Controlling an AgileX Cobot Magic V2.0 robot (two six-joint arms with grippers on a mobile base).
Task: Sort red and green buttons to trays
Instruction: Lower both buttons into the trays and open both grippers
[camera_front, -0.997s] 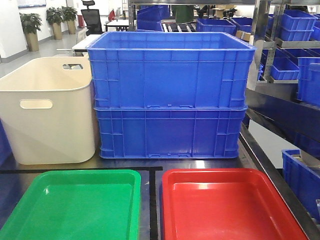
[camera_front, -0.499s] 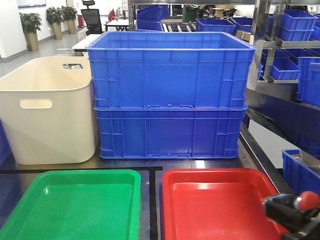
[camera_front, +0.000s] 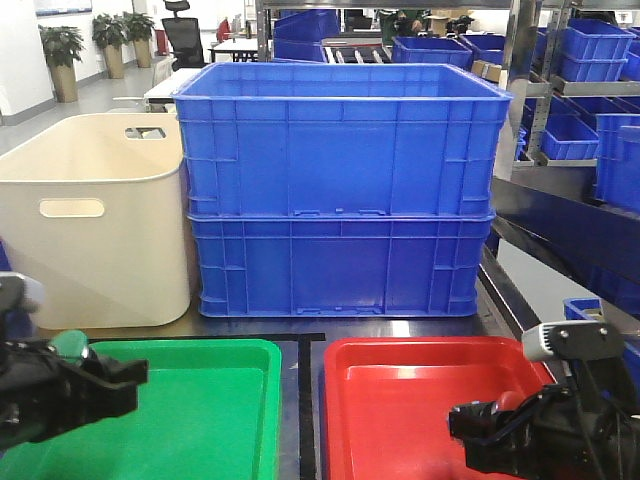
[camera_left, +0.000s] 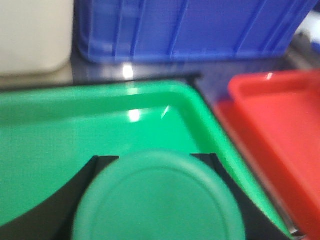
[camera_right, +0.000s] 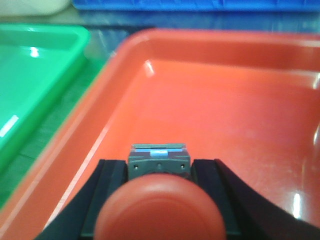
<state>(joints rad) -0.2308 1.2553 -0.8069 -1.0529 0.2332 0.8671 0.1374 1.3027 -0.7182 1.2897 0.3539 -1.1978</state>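
Right fingers (camera_right: 157, 200) are clamped on the red button (camera_right: 159, 207), dark pads either side of its grey base, cap facing back at the wrist cam and the base poking forward, so its long axis runs straight out along the fingers. Directly past and under that base is the floor of the red tray (camera_right: 240, 105), so the button's already over the right spot, with the near rim behind it. From the front view that arm (camera_front: 540, 425) sits over the tray's near right corner. Same deal on the other side: left fingers (camera_left: 155, 200) hold the green button (camera_left: 159, 200), big green cap filling the wrist view, black pads just showing at both flanks, and the green tray (camera_left: 60, 135) spreads out ahead and below. How high either button hangs above its tray I can't really tell. Each arm is nearer its own matching tray, no crossing needed; I'd guess the next bit is just lowering and letting go. Blue crates (camera_front: 340, 190) and the cream tub (camera_front: 95, 220) sit further back on the bench, well out of the way.
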